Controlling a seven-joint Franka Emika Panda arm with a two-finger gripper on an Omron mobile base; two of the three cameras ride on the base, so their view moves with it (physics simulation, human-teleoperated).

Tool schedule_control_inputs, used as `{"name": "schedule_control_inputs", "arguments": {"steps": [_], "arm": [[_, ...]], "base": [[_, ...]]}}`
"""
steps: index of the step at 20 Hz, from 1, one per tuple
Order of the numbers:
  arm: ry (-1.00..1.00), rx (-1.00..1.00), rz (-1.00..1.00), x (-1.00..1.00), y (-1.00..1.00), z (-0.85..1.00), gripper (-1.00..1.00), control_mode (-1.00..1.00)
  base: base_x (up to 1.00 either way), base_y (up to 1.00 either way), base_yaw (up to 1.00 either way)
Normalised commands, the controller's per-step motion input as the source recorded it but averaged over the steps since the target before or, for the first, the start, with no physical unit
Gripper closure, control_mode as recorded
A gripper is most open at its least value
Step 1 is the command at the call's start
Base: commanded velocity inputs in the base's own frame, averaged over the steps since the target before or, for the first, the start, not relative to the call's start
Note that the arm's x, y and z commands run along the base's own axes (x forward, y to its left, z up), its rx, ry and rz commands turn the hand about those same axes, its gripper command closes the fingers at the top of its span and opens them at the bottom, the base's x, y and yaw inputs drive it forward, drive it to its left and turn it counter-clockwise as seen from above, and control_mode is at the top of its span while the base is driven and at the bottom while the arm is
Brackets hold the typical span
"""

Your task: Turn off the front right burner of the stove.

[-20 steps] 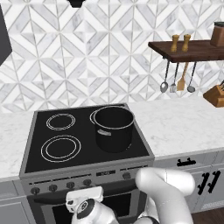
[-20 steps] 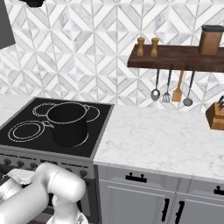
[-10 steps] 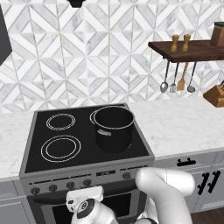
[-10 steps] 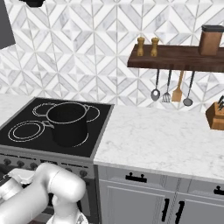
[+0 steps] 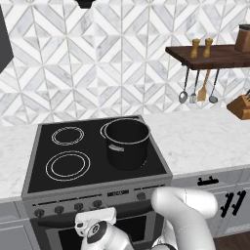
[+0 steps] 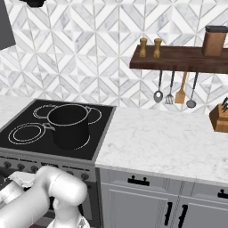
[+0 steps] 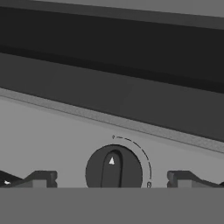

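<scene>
The stove (image 5: 95,142) is a grey steel range with a black glass top and white rings; its top also shows in the right base view (image 6: 99,144). A row of small dark knobs (image 5: 97,203) runs along its front panel. My gripper (image 5: 93,218) hangs low, right before that panel. In the hand view one dark round knob (image 7: 113,168) sits low in the middle, its white pointer straight up. My gripper (image 7: 113,179) is open, with one fingertip (image 7: 41,178) on each side of the knob and apart from it.
A black pot (image 5: 127,143) stands on the right side of the stove top. The marble counter (image 6: 164,142) extends right, over grey cabinets with black handles (image 6: 138,181). A wooden shelf (image 6: 178,58) with hanging utensils and a knife block (image 6: 220,116) sit at the right.
</scene>
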Motion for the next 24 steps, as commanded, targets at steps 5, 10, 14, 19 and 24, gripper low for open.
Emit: {"name": "schedule_control_inputs", "arguments": {"steps": [5, 10, 14, 19, 24], "arm": [[0.00, 0.00, 0.00, 0.00, 0.00, 0.00, 1.00, -1.00], [0.00, 0.03, 0.00, 0.00, 0.00, 0.00, 1.00, -1.00], [0.00, 0.12, 0.00, 0.00, 0.00, 0.00, 1.00, -1.00], [0.02, 0.21, -0.05, 0.01, -0.02, 0.00, 1.00, -1.00], [0.08, 0.28, -0.11, 0.22, -0.07, 0.00, 1.00, -1.00]], "base": [[0.00, 0.00, 0.00], [0.00, 0.00, 0.00], [0.00, 0.00, 0.00], [0.00, 0.00, 0.00], [0.00, 0.00, 0.00]]}}
